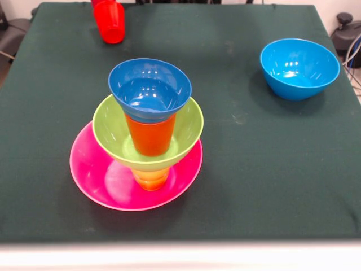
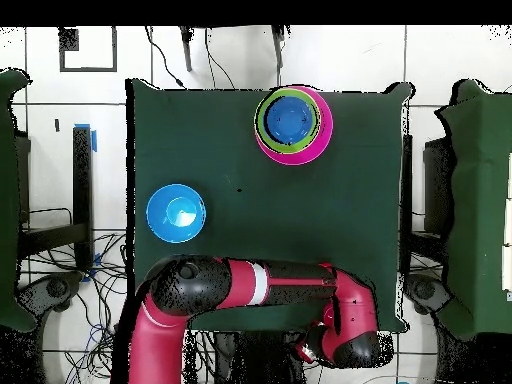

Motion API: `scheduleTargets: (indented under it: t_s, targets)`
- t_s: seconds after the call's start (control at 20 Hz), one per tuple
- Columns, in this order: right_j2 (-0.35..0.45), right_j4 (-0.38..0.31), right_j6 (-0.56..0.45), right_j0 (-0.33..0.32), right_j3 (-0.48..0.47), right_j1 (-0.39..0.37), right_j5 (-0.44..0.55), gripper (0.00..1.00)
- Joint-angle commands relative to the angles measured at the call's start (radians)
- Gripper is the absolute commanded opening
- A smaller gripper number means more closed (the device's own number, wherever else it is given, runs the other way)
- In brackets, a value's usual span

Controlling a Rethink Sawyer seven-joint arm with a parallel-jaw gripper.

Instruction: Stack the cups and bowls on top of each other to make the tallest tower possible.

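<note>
The tower stands at the front left of the table. From the bottom it is a wide pink bowl [image 1: 96, 180], a yellow-orange cup [image 1: 151, 178], a lime green bowl [image 1: 113, 132], an orange cup [image 1: 150, 136] and a small dark blue bowl [image 1: 149, 87]. From above, the tower [image 2: 292, 122] shows as nested rings. A red cup [image 1: 110, 22] is at the far table edge, upright. The gripper [image 2: 308, 350] is drawn back beyond the table's edge by the robot's base, far from the tower. It does not hold the red cup.
A light blue bowl [image 1: 299, 68] sits alone at the far right of the green table [image 1: 254, 169]; it also shows in the overhead view [image 2: 176, 212]. The red arm [image 2: 260, 285] lies folded along the table's edge near the base.
</note>
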Motion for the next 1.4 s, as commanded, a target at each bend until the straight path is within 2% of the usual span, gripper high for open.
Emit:
scheduleTargets:
  t_s: [0.05, 0.25, 0.45, 0.75, 1.05, 1.4]
  targets:
    - [0.215, 0.322, 0.312, -0.027, -0.407, 0.044, 0.515, 1.00]
    - [0.209, 0.309, 0.356, -0.019, -0.412, 0.040, 0.514, 1.00]
    - [0.198, 0.294, 0.347, -0.009, -0.403, 0.050, 0.512, 1.00]
    - [0.163, 0.230, 0.359, 0.046, -0.331, 0.077, 0.508, 1.00]
    - [0.191, 0.258, 0.368, 0.103, -0.206, 0.049, 0.530, 1.00]
    - [0.242, 0.278, 0.377, 0.150, -0.127, 0.002, 0.546, 1.00]
